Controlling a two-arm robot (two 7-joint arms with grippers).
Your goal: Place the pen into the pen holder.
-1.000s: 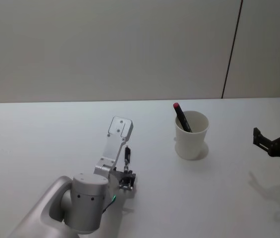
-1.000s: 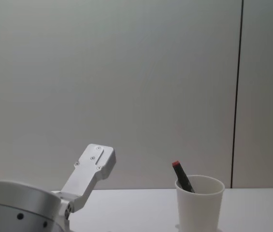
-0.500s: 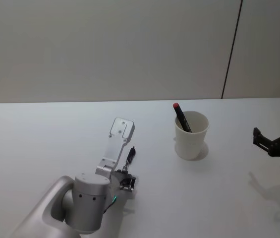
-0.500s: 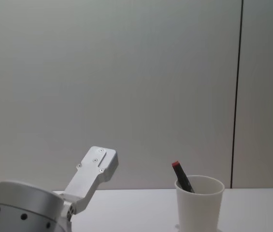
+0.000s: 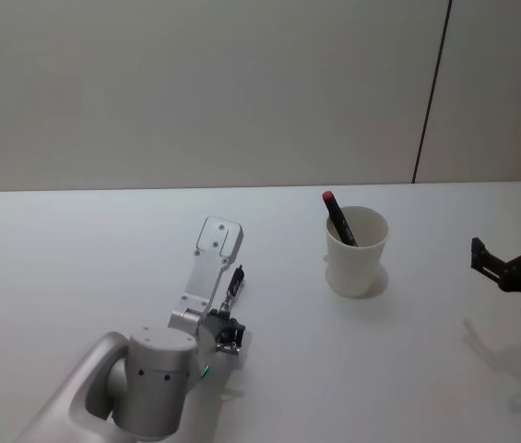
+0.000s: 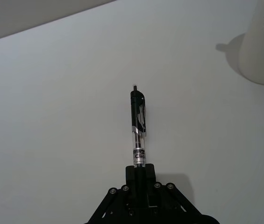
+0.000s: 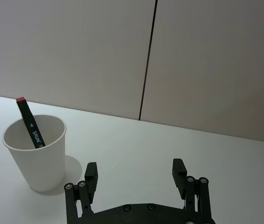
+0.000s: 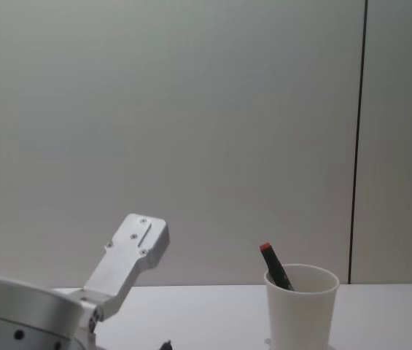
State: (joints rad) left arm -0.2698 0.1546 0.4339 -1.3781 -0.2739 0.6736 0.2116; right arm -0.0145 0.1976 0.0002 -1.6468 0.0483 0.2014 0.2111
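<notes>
Looking down from the head, the left gripper [image 5: 230, 312] is clamped on one end of a clear-barrelled pen [image 5: 235, 281]. The pen juts out past the fingertips, well apart from the pen holder [image 5: 357, 263], a plain white paper cup. A black marker pen [image 5: 338, 219] with a red tip leans inside the pen holder. The right gripper [image 5: 509, 245] hovers well off to the pen holder's other side.

In the left wrist view the fingers [image 6: 135, 175] pinch the clear-barrelled pen [image 6: 139, 126] at its see-through end. Its black clipped part points straight ahead of them.

In the right wrist view the fingers [image 7: 91, 171] stand apart, holding nothing. The pen holder [image 7: 36, 158] stands ahead, beyond one finger, the black marker pen [image 7: 29, 121] slanting against its rim.

In the chest view the black marker pen [image 8: 273, 264] shows its red tip above the pen holder [image 8: 300, 310]
</notes>
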